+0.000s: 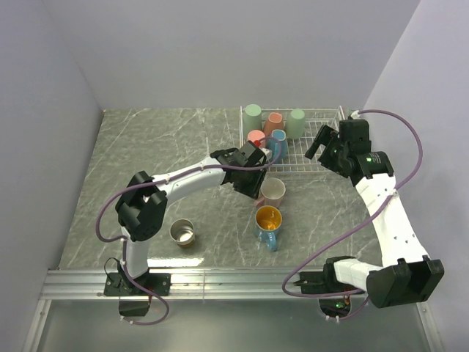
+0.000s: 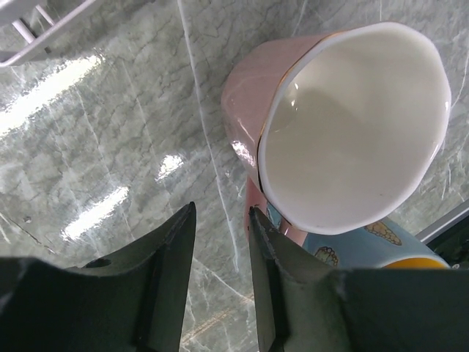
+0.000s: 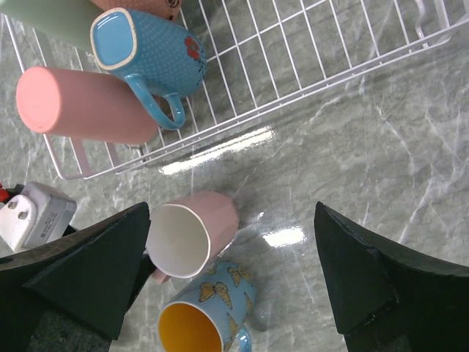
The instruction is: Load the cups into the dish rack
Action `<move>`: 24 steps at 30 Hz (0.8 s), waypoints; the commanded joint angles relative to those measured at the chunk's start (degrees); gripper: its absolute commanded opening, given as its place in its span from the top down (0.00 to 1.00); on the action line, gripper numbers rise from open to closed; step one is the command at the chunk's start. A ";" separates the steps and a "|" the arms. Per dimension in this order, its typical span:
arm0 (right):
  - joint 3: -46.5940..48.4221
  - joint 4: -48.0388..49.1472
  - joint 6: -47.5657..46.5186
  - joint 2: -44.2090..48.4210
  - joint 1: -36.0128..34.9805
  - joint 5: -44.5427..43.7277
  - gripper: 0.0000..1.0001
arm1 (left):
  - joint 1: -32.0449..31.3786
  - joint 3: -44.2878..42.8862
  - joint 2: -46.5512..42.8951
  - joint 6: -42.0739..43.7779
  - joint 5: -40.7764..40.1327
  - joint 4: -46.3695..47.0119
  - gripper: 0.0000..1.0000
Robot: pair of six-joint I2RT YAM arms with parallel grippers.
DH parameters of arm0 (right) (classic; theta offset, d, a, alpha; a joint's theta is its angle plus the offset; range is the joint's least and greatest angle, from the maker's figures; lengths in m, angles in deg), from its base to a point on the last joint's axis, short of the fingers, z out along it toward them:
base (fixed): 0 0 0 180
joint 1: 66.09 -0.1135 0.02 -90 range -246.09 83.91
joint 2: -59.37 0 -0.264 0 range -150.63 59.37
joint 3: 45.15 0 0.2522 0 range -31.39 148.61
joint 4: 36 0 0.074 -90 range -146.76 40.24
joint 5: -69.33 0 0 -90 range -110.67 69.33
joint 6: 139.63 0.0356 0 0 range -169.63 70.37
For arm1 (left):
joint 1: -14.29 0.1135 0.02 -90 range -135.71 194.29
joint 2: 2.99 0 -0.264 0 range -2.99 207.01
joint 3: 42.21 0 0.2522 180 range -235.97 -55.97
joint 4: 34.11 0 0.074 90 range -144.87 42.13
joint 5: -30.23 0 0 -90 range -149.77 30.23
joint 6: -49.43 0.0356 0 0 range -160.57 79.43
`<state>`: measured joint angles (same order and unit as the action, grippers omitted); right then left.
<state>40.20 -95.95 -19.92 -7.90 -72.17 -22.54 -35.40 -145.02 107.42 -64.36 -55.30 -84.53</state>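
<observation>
Left gripper (image 2: 222, 213): I saw its jaws slightly parted, empty, near the pale pink cup (image 2: 344, 125).
Right gripper (image 3: 233, 213): I saw it spread wide, empty, near the dish rack (image 3: 293, 100).

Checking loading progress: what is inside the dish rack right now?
Five cups: mint green cup, second mint green cup, brown cup, salmon pink cup, blue mug. The left arm covers the dish rack's near-left corner, hiding anything there.

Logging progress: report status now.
Left gripper, right gripper open, empty. Rack holds five; pink cup, butterfly mug, steel cup on table. Nothing blocking.
</observation>
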 commanded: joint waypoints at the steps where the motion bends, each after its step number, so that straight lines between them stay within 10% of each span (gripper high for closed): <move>1: 0.48 0.84 -1.50 1.00 0.55 0.28 0.00 | -0.32 -2.96 -3.45 0.15 -1.74 0.28 0.59; 24: 0.74 1.63 -1.24 -2.17 0.55 1.69 0.01 | -3.04 -2.17 -5.12 3.40 0.98 -2.80 0.60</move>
<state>40.20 -95.88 -20.61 -9.58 -72.04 -21.05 -37.37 -147.19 103.75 -63.20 -54.67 -86.50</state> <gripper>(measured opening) 0.994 0.397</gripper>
